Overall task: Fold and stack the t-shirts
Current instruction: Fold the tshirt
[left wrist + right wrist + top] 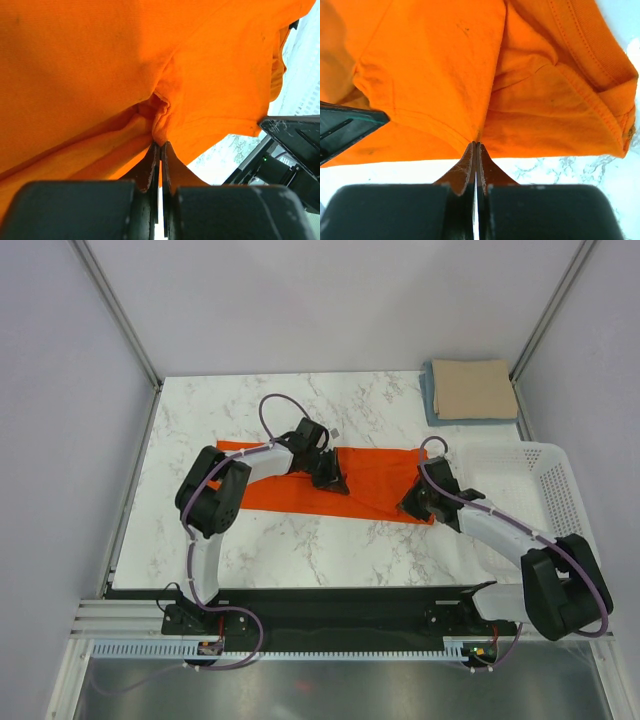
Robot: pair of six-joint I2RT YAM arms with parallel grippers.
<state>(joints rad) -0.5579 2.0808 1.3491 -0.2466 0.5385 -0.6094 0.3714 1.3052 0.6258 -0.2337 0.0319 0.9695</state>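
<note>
3 t-shirts (pixel 380 475), 1 basket (pixel 556 492), 2 arms (pixel 214 492), 1 table (pixel 230 410)

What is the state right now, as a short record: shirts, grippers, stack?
orange t-shirt: spread as a long band on the marble table, not yet stacked
left gripper: shut on orange t-shirt, pinching a bunched fold
right gripper: shut on orange t-shirt, at its hem
stack: tan t-shirt folded on top of light blue t-shirt, far right corner
white basket: at the table's right edge
</note>
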